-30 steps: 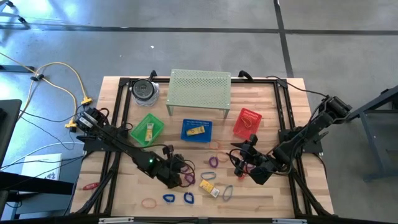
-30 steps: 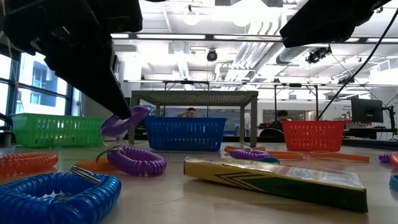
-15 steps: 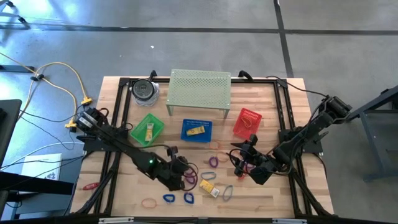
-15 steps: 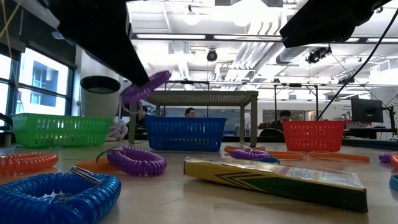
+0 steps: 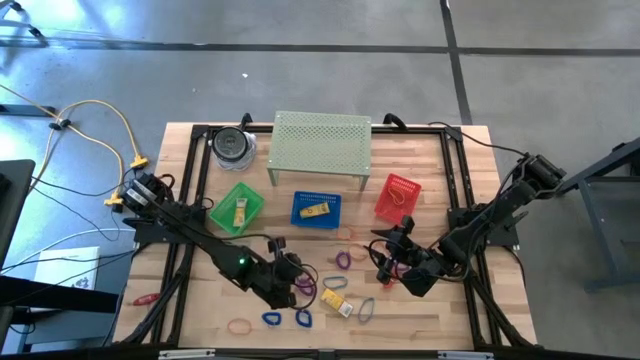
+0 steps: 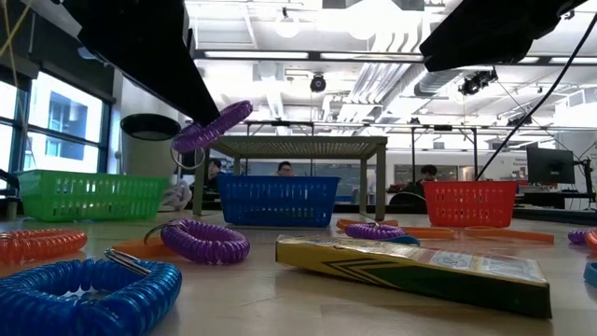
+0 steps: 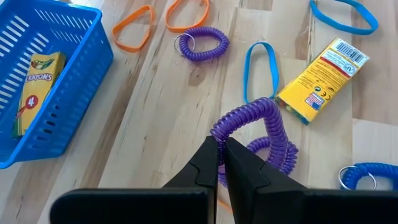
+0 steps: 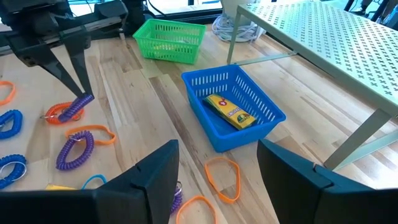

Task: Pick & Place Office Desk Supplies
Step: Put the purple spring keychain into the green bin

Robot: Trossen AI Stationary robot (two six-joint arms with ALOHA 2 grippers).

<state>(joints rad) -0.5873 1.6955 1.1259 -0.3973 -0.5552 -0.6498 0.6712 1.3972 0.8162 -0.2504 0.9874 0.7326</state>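
The work surface is a pale wooden table (image 5: 200, 300) framed by black rails, standing on a grey concrete floor. At its far side a perforated pale green metal shelf (image 5: 321, 142) is set, with a spool of cable (image 5: 232, 145) beside it. In front of the shelf three baskets are lined up: a green basket (image 5: 238, 208), a blue basket (image 5: 316, 208) holding a yellow crayon box (image 7: 35, 84), and a red basket (image 5: 397, 197). In the low view an open hall with ceiling lights and desks is seen behind the table, and people are seated there in the distance.

The left gripper (image 7: 221, 149) is closed on a purple coil loop (image 7: 254, 118), which is pinched at one end between the fingertips and held clear of the table. Directly below it a second purple coil loop (image 7: 273, 152) lies on the wood. Just beyond the held loop a thin blue band (image 7: 261, 62) and a yellow crayon box (image 7: 322, 79) are found, with a blue coil loop (image 7: 367, 177) off to the side. Farther ahead of the gripper a purple coil loop with a key ring (image 7: 202, 45) and two orange bands (image 7: 132, 28) are seen.

The right gripper (image 8: 217, 171) is held with its fingers spread apart and empty, near the table's middle, facing the blue basket.

Compared with a second ago, the held loop has been raised: in the low view it was then level with the blue basket's rim, and it is now seen near the shelf top. The right arm has not moved.
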